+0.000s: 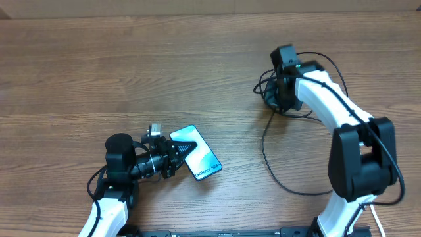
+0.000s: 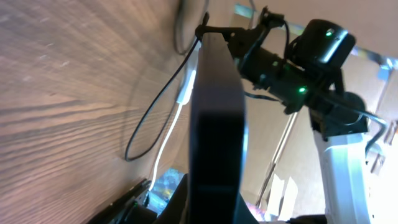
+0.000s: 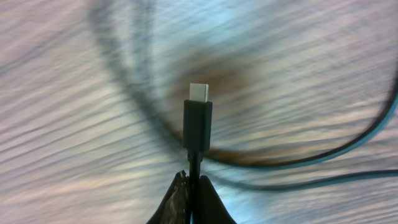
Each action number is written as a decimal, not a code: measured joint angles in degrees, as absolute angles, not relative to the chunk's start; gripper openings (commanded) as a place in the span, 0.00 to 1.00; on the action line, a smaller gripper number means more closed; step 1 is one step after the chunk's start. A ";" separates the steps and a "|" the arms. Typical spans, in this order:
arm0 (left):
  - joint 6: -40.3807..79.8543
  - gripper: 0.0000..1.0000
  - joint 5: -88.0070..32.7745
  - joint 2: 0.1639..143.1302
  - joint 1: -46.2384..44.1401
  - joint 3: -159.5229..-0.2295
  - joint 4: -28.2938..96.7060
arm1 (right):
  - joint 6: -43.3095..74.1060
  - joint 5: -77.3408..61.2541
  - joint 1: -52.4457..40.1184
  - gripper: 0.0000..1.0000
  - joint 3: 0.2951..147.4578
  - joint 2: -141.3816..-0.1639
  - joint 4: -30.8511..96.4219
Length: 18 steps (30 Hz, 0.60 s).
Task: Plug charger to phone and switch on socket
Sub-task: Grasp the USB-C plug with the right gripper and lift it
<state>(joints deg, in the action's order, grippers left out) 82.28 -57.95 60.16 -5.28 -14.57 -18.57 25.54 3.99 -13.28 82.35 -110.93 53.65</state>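
Currently, the left gripper (image 1: 183, 151) pinches one end of the phone (image 1: 205, 163), raised above the table, left of centre. The phone's long axis runs diagonally, free end toward the right. The right gripper (image 1: 281, 99), well apart to the right and farther back, clamps the charger (image 1: 264, 148) just behind its connector (image 3: 198, 118). Mating likely needs the tip aligned with that axis.

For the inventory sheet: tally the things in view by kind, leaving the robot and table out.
phone: 1
charger: 1
white adapter with cord: 1
Total: 3
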 measured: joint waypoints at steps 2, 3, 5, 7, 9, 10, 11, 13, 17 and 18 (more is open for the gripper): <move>82.19 0.04 -58.50 60.18 -5.28 -14.57 -21.67 | 23.64 0.49 -13.28 0.04 83.53 -108.44 54.76; 82.08 0.04 -58.81 60.18 -5.28 -14.57 -23.51 | 22.92 -0.78 -13.28 0.04 83.59 -106.94 54.98; 82.06 0.04 -59.40 60.18 -5.28 -14.57 -25.98 | 21.78 -2.59 -13.39 0.04 83.59 -103.55 55.13; 82.06 0.04 -59.96 60.18 -5.28 -14.57 -26.94 | 20.78 -3.77 -13.50 0.04 83.59 -99.77 55.59; 82.06 0.04 -60.45 60.18 -5.26 -14.57 -27.03 | 19.66 -5.89 -13.54 0.04 83.66 -96.07 58.63; 82.06 0.04 -60.71 60.18 -5.21 -14.59 -27.07 | 19.07 -7.18 -13.54 0.04 83.68 -94.50 60.49; 82.04 0.04 -61.12 60.31 -4.95 -14.59 -27.33 | 18.00 -8.84 -13.56 0.04 83.68 -92.73 62.61; 81.82 0.04 -62.41 61.12 -3.57 -14.92 -28.29 | 15.90 -12.16 -13.56 0.04 83.70 -89.58 65.76; 80.29 0.04 -66.46 65.10 0.80 -18.72 -29.76 | 11.79 -20.29 -13.65 0.04 83.70 -83.81 70.24; 79.90 0.04 -68.03 66.39 1.78 -20.18 -30.50 | 10.52 -22.55 -13.78 0.04 83.70 -82.41 71.70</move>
